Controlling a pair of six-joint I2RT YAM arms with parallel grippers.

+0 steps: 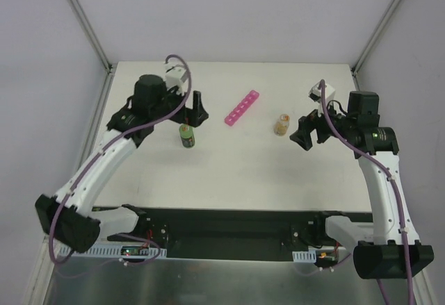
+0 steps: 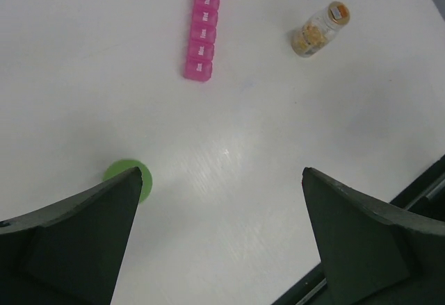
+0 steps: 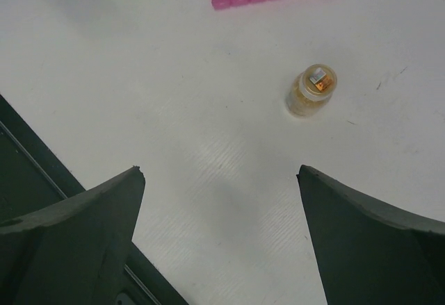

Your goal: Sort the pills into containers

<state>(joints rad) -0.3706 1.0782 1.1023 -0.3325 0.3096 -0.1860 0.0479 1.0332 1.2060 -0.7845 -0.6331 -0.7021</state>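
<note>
**Square one: nothing grabbed, nothing opened**

You're at the very start of the sort, as far as I can judge. The tiny amber pills (image 3: 304, 102) are all inside the small clear plastic bottle (image 3: 313, 91), which stands upright towards the right of the white worktop (image 1: 229, 173) and looks capped. The long bright-pink plastic pill organizer (image 1: 242, 108) lies flat at a slant to its left and a touch farther back, near but not touching. Its day-labelled lids all look shut. I can't spot any pill in a compartment or loose on the worktop.

Your right gripper (image 3: 220, 173) hangs above the worktop, fingers spread wide with nothing between them. The clear bottle is ahead of it, off to one side of the gap rather than centred. Your left gripper (image 2: 221, 174) is spread just as wide and empty too, over on the left. The green bottle with the green cap (image 1: 187, 136) is close by it, half hidden behind one finger in the left wrist view.

So the step in hand is the approach. My read on the next move: bring the left gripper over to the pink organizer; after that, line the right gripper up so the clear bottle sits mid-gap, then come down and pinch it round the body, not the cap. It's small and probably light, so it'll likely tip if one finger lands first. The left gripper is the obvious pick for the organizer lids. Leave the green bottle alone.
</note>
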